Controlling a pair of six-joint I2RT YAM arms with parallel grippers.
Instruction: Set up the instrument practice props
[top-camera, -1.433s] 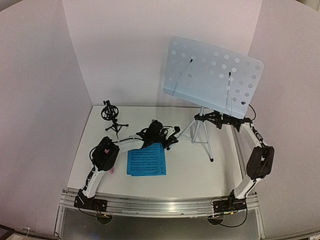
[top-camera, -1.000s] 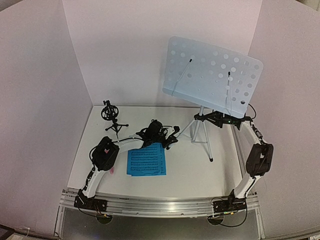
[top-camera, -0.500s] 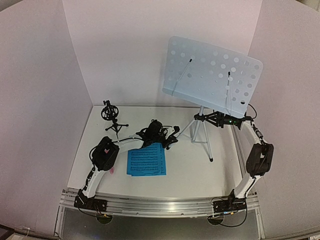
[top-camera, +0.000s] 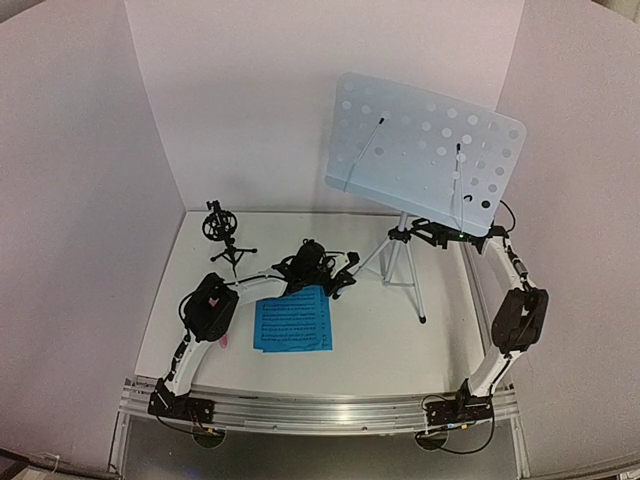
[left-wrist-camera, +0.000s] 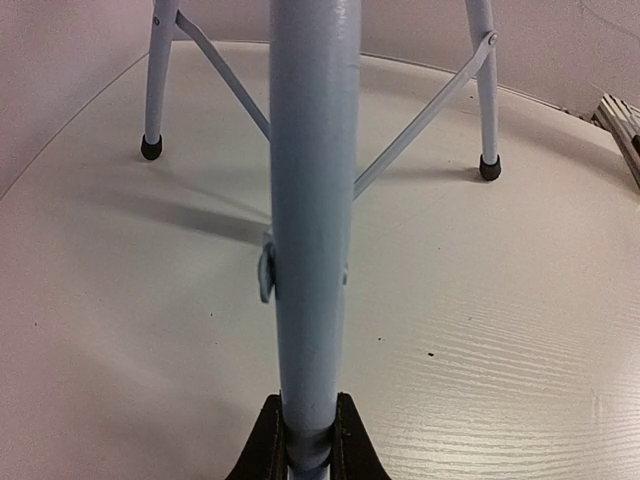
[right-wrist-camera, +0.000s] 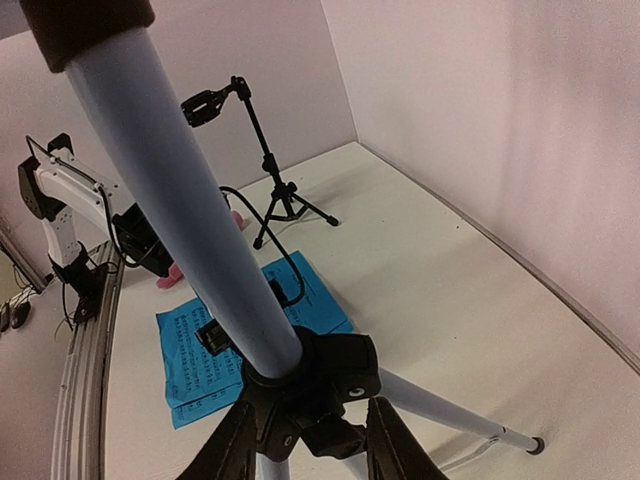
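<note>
Currently: mic holder (top-camera: 218, 228) stands at 10 o'clock. Sheet-music pages (top-camera: 292, 322) lie flat near 7 o'clock, apart from the tripod feet. Left gripper (left-wrist-camera: 306, 430) is clamped on a leg (left-wrist-camera: 305, 200) of the music stand (top-camera: 425, 150), which is at 2 o'clock. Right gripper (right-wrist-camera: 312, 410) straddles the black hub (right-wrist-camera: 310, 375); whether it presses, cannot tell. Stand judged light, stiff and top-heavy, so hold it low on the pole.

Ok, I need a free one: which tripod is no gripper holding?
The small black tripod mic holder, standing alone at far left. The left gripper clamps, and the right gripper straddles, the silver tripod under the pale blue perforated music stand.
</note>
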